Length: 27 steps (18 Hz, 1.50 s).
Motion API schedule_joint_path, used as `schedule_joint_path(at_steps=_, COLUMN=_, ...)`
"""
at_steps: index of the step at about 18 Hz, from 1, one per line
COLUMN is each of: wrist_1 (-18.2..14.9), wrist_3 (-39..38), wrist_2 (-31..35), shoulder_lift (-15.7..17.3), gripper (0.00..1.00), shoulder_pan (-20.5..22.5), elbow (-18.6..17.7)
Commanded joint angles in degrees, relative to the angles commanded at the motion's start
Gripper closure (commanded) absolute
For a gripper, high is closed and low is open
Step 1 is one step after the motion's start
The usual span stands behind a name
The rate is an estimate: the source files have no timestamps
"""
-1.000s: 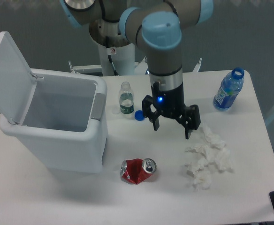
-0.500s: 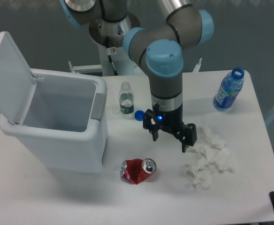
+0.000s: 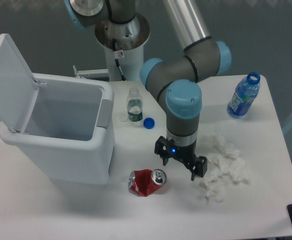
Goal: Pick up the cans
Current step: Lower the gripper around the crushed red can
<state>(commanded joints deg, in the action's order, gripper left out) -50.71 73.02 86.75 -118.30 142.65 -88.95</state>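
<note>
Pincer, fingers spread and holding nothing, above the counter; crushed red can lies on its side at the pincer's 8 o'clock, near but apart; crumpled tissue at its 3 o'clock

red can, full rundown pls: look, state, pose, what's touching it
The red can is a crushed, dented aluminium drink can with a silver top and pull tab. It lies on its side on the white table, top end pointing right, just to the right of the open white bin. Nothing but the table touches it. The open gripper hangs just to its right, not around it.
</note>
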Motion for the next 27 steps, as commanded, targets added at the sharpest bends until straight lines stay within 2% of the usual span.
schedule_joint_path(at_steps=2, wrist_1=0.0, wrist_3=2.7, wrist_2=0.0, shoulder_lift=0.2, gripper=0.00, shoulder_pan=0.0, elbow=0.0)
schedule_joint_path(at_steps=7, wrist_1=-0.1, wrist_3=15.1, wrist_2=1.3, shoulder_lift=-0.2, gripper=0.00, shoulder_pan=-1.3, elbow=-0.1)
schedule_joint_path(at_steps=11, wrist_1=-0.4, wrist_3=21.5, wrist_2=8.3, shoulder_lift=-0.6, gripper=0.00, shoulder_pan=-4.0, elbow=-1.2)
schedule_joint_path(at_steps=15, wrist_1=-0.3, wrist_3=21.7, wrist_2=8.8, shoulder_lift=-0.7, gripper=0.00, shoulder_pan=-5.3, elbow=-3.0)
schedule_joint_path(at_steps=27, wrist_1=0.1, wrist_3=21.6, wrist_2=8.4, shoulder_lift=-4.2, gripper=0.00, shoulder_pan=-6.5, elbow=-2.2)
